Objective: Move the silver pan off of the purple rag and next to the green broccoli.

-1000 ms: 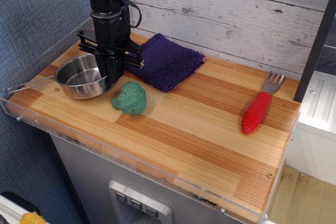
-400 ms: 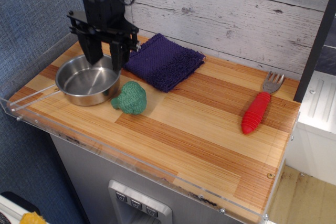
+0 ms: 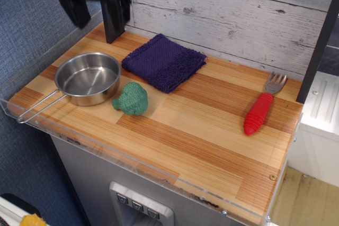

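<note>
The silver pan [image 3: 88, 78] sits on the wooden tabletop [image 3: 201, 125] at the left of the frame, clear of the purple rag [image 3: 164, 62], which lies flat just to its upper right near the whitewashed plank wall [image 3: 238, 14]. The pan's thin wire-loop handle [image 3: 37, 110] runs toward the lower left, reaching the clear acrylic edge of the table. The green broccoli [image 3: 131, 98] rests just beside the pan's right rim, between the pan and the rag's lower corner; whether it touches the pan I cannot tell. In the upper left of the frame the black gripper [image 3: 95, 9] hangs above the tabletop, blurred, its two fingers spread wide apart with nothing between them. At the right of the frame a fork with a red ribbed handle [image 3: 260, 110] lies well apart from the other things.
</note>
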Controlling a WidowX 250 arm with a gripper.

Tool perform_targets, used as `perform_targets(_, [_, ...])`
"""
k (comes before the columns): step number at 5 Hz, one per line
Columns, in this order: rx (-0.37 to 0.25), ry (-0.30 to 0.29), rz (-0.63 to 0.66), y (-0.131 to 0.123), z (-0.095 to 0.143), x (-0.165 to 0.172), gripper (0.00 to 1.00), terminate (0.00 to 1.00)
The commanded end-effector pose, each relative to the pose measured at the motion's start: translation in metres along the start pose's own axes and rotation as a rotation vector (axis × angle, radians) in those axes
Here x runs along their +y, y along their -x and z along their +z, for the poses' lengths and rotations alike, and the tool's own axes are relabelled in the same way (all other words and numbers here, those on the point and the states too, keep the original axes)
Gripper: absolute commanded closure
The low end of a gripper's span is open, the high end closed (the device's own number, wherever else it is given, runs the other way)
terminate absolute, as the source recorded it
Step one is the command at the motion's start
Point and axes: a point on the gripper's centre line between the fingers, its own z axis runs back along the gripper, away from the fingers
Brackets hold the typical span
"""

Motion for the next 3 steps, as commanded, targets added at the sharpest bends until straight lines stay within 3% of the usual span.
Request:
perform_targets(1, [-0.023, 0.064, -0.06, -0.0052, 0.017, -0.0097, 0.0, 0.0])
perform_targets(2, [-0.023, 0.064, -0.06, -0.0052, 0.017, -0.0097, 0.0, 0.0])
perform_targets(3, [-0.023, 0.064, -0.06, -0.0052, 0.017, -0.0097, 0.0, 1.0])
